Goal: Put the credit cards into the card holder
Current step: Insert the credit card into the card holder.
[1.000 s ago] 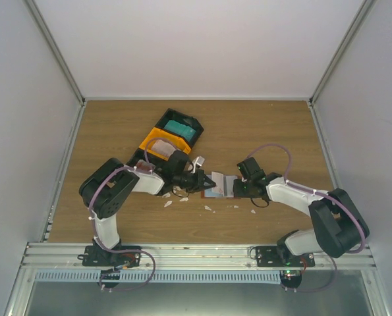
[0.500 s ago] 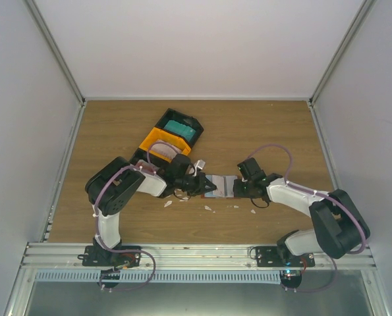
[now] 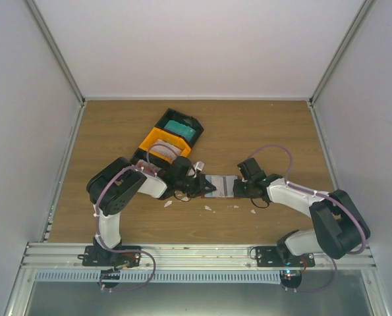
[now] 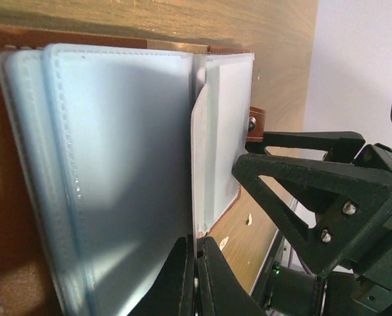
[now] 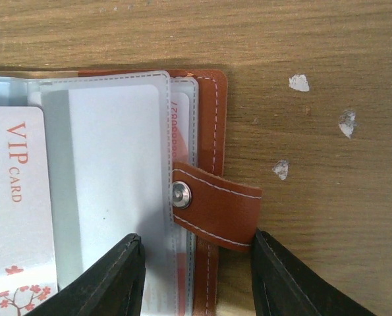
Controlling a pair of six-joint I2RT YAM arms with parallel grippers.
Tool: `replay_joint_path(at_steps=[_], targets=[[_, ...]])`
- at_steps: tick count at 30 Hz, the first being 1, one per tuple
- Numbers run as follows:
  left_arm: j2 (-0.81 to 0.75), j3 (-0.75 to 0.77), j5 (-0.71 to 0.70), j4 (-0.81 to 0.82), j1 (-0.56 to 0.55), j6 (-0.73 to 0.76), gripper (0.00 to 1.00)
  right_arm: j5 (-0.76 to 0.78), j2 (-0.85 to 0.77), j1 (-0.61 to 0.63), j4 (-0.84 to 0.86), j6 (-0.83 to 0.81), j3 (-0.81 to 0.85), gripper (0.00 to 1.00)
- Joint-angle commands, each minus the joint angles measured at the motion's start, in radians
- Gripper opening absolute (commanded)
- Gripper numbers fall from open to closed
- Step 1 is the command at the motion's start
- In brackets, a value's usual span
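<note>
The brown card holder [image 3: 222, 185] lies open on the table between my grippers, its clear sleeves [image 4: 116, 164] up. My left gripper [image 3: 201, 186] is shut on a whitish card [image 4: 197, 171], seen edge-on, whose far end reaches the sleeves by the fold; its fingers [image 4: 179, 276] pinch the near end. My right gripper [image 5: 196, 243] is open and straddles the holder's right edge and snap strap [image 5: 215, 204]. A white card with red "VIP CARD" print [image 5: 14, 217] lies over the sleeves. A red-printed card [image 5: 180, 125] sits in a sleeve.
A black-and-orange three-bin tray [image 3: 157, 140] stands behind the left arm, with a teal object [image 3: 181, 128] in its far bin. Several white scraps [image 3: 209, 208] lie on the wood in front of the holder, and more [image 5: 300, 82] to its right.
My left arm has moved down, bringing the card from a tilted hold over the holder's left side in against the sleeves. The right gripper has stayed on the holder's right edge.
</note>
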Motion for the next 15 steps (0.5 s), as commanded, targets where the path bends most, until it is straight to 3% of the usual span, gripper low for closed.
replay_joint_path(at_steps=[1,15], targets=[[0.04,0.014,-0.009,0.051,-0.012,-0.013,0.0,-0.015,0.015,0.009,-0.041,0.016,-0.038,0.45],[0.045,0.0,-0.102,0.033,-0.02,-0.064,0.0,-0.049,0.006,0.01,-0.033,0.015,-0.041,0.45]])
